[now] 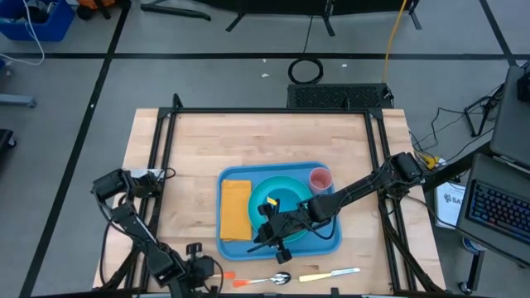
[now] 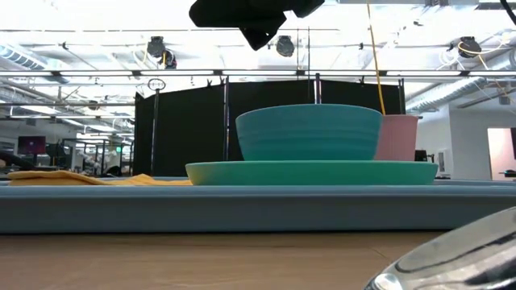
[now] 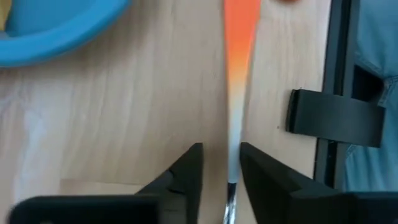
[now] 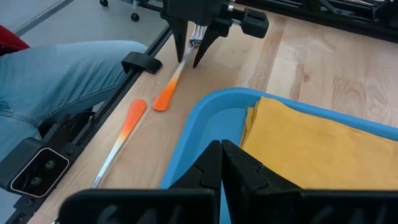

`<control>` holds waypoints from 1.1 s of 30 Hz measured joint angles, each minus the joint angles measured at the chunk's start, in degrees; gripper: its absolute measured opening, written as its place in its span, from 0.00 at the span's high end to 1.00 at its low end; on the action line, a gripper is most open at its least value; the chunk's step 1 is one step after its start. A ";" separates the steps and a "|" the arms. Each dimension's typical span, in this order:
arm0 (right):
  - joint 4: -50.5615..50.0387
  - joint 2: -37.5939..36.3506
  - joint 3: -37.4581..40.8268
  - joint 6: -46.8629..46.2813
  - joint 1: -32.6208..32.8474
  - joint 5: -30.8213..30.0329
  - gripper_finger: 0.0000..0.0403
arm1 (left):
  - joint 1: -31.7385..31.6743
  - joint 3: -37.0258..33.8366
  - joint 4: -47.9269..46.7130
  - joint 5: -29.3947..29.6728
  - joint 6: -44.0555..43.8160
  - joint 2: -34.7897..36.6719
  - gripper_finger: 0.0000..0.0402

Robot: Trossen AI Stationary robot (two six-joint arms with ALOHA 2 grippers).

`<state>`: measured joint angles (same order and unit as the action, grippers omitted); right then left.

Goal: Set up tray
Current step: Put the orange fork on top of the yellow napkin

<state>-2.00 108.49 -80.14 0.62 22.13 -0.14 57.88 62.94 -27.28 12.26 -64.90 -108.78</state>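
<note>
the left gripper (image 4: 193, 51) is straddling an orange-handled utensil (image 3: 239, 37) near the table's front edge, its fingers narrowing around the thin metal stem but not clearly pinching yet. closing off-centre could be flicking the utensil sideways or off that edge. the tray (image 1: 236, 246) is lying near the front middle, and the right gripper (image 1: 275, 237), pressed together, is hovering above it.

A lab or workshop – black partition screens (image 2: 185, 129), ceiling lights, a keyboard (image 1: 501, 211) beside the table
</note>
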 joint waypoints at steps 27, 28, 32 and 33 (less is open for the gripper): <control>-0.02 0.00 0.00 0.33 -0.02 0.14 1.00 | -0.01 -0.37 -3.46 2.29 15.48 4.32 0.98; -0.02 0.00 0.00 0.33 -0.02 0.21 1.00 | -0.01 -0.35 -3.54 3.00 16.08 5.24 0.98; 0.00 0.00 0.00 -0.13 -0.02 0.24 1.00 | -0.59 -0.20 -5.83 4.22 17.83 7.47 0.98; 0.03 0.00 0.00 -0.32 -0.02 0.24 1.00 | -0.78 -0.20 -6.87 4.77 17.92 8.03 0.98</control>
<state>-1.97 108.49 -80.14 0.31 22.11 0.10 57.10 62.74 -34.15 17.04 -46.98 -100.75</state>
